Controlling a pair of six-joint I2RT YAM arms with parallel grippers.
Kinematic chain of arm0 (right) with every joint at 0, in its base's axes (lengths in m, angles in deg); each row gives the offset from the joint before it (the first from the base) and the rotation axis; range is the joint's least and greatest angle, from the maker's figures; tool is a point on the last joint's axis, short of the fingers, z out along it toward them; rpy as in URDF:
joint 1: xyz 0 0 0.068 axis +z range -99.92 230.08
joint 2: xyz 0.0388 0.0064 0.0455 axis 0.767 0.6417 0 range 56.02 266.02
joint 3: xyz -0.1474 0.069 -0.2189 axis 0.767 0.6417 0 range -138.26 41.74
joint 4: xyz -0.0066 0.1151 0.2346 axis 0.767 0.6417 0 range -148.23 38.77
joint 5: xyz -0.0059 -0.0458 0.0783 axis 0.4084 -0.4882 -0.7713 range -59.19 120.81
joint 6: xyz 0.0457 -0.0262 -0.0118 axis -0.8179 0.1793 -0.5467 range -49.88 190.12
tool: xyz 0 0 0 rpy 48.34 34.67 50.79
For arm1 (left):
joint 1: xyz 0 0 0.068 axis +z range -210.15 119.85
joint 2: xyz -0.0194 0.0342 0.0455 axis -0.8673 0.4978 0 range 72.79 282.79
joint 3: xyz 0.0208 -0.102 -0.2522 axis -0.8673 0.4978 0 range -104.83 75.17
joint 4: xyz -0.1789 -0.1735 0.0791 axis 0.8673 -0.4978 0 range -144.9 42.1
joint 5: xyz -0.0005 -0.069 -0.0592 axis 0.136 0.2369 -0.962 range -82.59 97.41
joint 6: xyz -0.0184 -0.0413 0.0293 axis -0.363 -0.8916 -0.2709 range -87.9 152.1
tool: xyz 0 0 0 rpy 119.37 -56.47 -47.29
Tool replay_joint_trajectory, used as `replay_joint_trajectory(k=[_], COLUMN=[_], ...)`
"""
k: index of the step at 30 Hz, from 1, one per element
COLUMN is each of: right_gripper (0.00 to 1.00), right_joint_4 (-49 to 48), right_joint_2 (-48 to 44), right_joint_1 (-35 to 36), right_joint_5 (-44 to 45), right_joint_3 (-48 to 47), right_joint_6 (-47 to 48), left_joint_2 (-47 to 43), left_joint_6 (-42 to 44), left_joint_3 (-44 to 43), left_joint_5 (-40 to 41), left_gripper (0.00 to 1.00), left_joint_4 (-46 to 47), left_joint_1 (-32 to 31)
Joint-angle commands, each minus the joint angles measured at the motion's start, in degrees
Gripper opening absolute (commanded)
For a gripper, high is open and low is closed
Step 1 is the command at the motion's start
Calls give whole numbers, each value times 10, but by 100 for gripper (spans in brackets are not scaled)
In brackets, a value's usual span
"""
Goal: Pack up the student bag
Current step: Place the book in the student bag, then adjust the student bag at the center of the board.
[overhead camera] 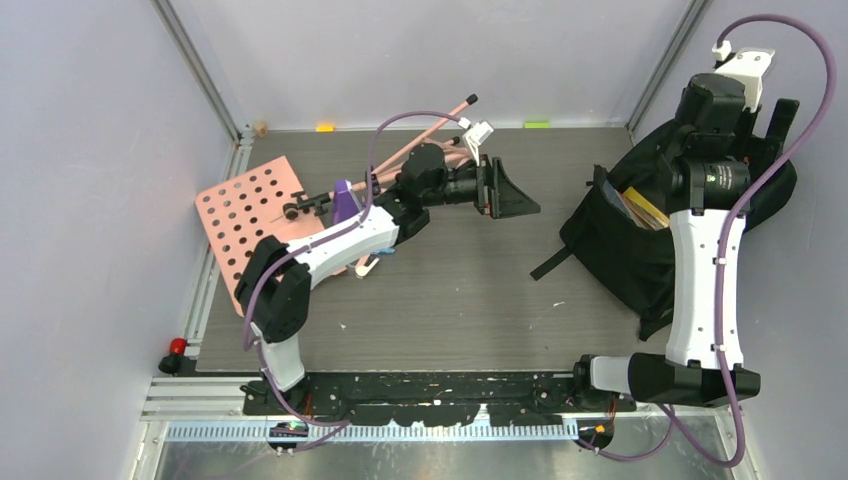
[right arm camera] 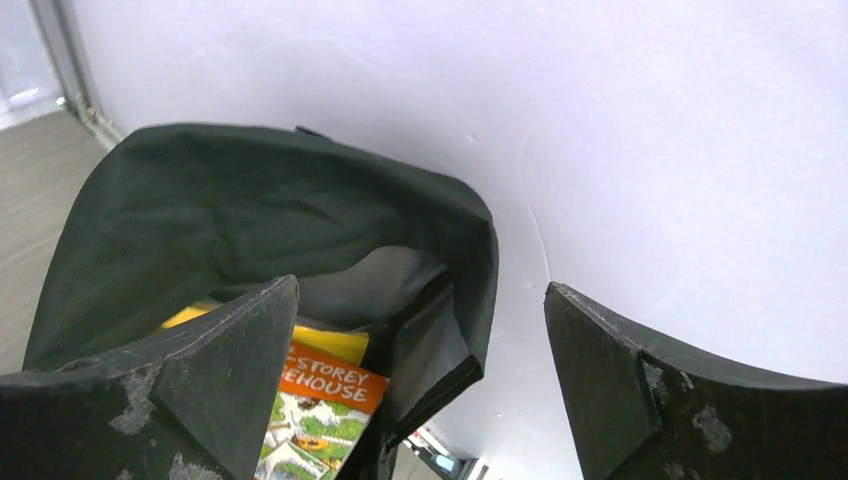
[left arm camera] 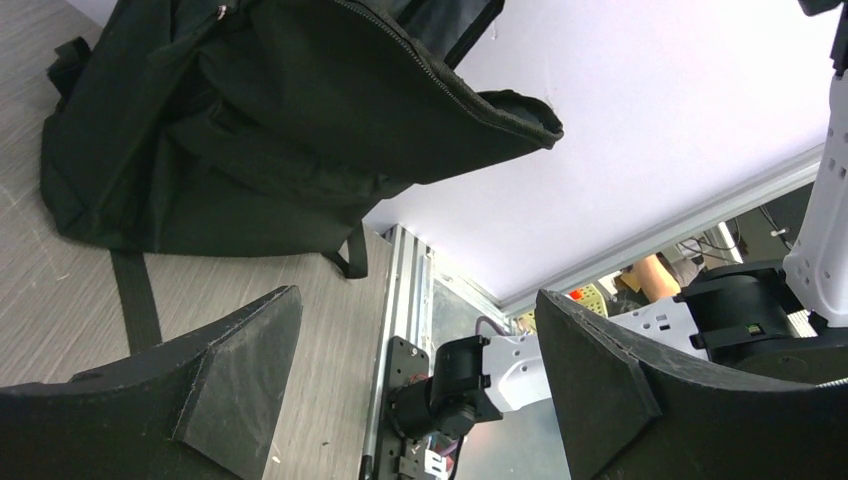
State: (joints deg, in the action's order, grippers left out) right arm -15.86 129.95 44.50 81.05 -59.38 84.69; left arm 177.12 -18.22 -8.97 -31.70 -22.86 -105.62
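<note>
Far right on the table, hard against the right wall: student bag, black fabric, slumped, mouth gaping upward. In the mouth, a yellow book and a picture book with an orange title band. The rest of the interior is hidden. One black strap trails from the bag leftward over the table.

Obstructions: right arm rises in front of the bag and covers its right part in the top view.

Other items, all well apart from the bag on the left half:
- pink pegboard, partly under the left arm
- pink rods crossing behind the left wrist
- small purple object beside the board, kind not clear

Right jaws: spread wide, nothing between them, poised above the bag's right part and pointing nearly level.
Left jaws: spread wide, empty, over mid-table, well apart from the bag and facing it side-on.

Table: grey wood-grain, scuffed. Pale lavender walls on three sides, aluminium rails in the corners. Yellow tape and green tape at the far edge. Red knob at the near-left corner.
</note>
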Motion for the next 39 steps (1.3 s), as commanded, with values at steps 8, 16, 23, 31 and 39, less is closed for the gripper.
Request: replay_joint_trajectory(k=[8, 16, 23, 31, 39], right_gripper=[100, 99, 74, 0, 0], right_joint_4=[-30, 10, 24, 75, 82], right_joint_2=[49, 56, 79, 61, 16], right_joint_1=[-114, -184, -198, -168, -76], right_joint_5=[0, -46, -142, -407, -492], right_joint_3=[-1, 29, 28, 2, 13], right_joint_6=[-50, -124, -140, -192, -215], left_joint_2=[-88, -121, -148, -222, -199], left_joint_6=[51, 82, 100, 156, 268], left_joint_3=[63, 92, 117, 188, 206], left_joint_5=[0, 16, 24, -2, -21], left_gripper=[90, 90, 90, 92, 99], left_joint_4=[-24, -76, -89, -60, -20], left_joint_1=[35, 48, 53, 60, 59])
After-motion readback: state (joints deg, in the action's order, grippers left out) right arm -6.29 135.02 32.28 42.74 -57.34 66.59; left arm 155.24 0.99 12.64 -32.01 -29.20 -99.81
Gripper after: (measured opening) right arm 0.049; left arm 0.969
